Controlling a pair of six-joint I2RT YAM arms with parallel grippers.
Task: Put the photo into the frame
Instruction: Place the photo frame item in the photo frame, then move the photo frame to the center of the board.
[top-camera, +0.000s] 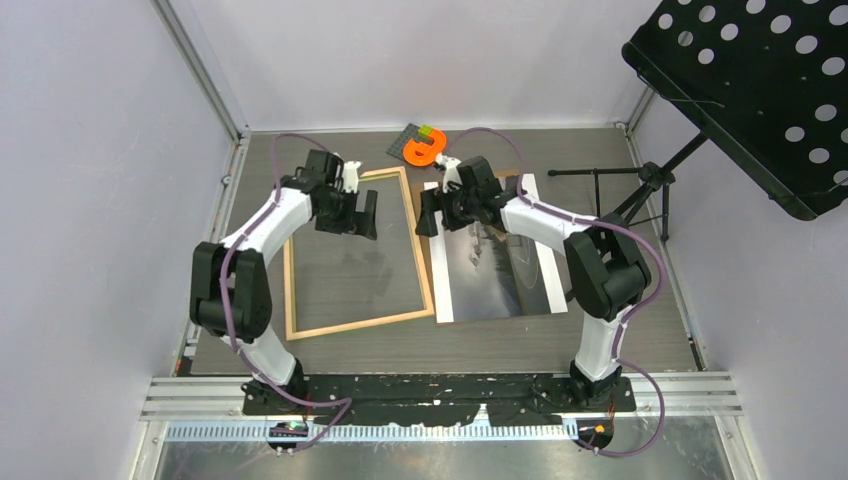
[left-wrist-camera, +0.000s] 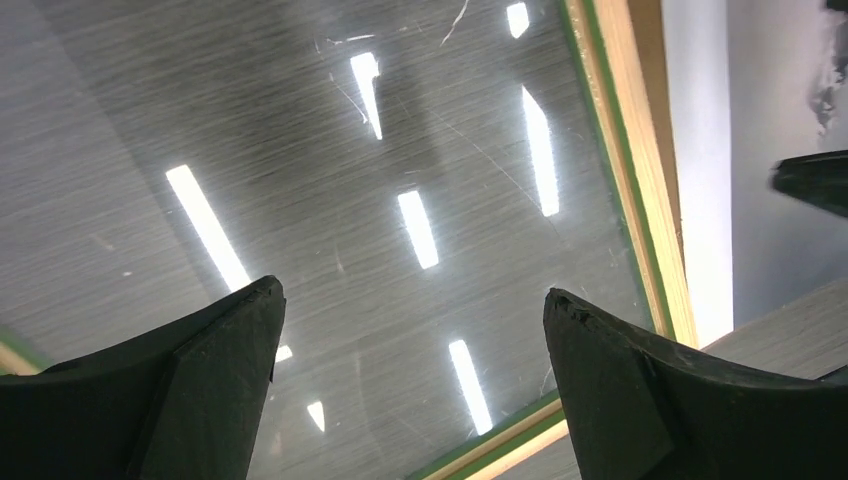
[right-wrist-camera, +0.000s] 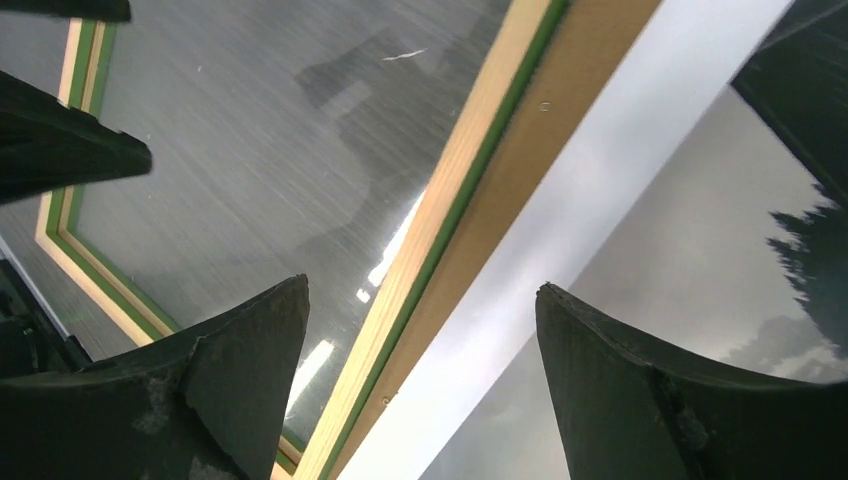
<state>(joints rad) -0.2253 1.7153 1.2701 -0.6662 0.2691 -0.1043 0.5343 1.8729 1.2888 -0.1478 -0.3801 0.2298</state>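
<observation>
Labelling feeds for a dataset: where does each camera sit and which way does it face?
Top external: above and behind the bases, facing down at the table; left arm, right arm, frame and photo show.
Left wrist: on the left arm, facing down onto the frame's glass; the open left gripper shows.
Right wrist: on the right arm, facing down at frame rail and photo; the open right gripper shows.
Shared: both wrist views catch one frame rail beside the photo's white band.

Grey wood-grain table (top-camera: 620, 330). The frame (top-camera: 350, 325) lies flat left of centre, pale wood face up. Just right of it is a brown board (right-wrist-camera: 530, 170) with the photo (top-camera: 490, 285) on top. An orange object (top-camera: 425, 148) and a dark card (top-camera: 400, 145) sit at the far edge.
</observation>
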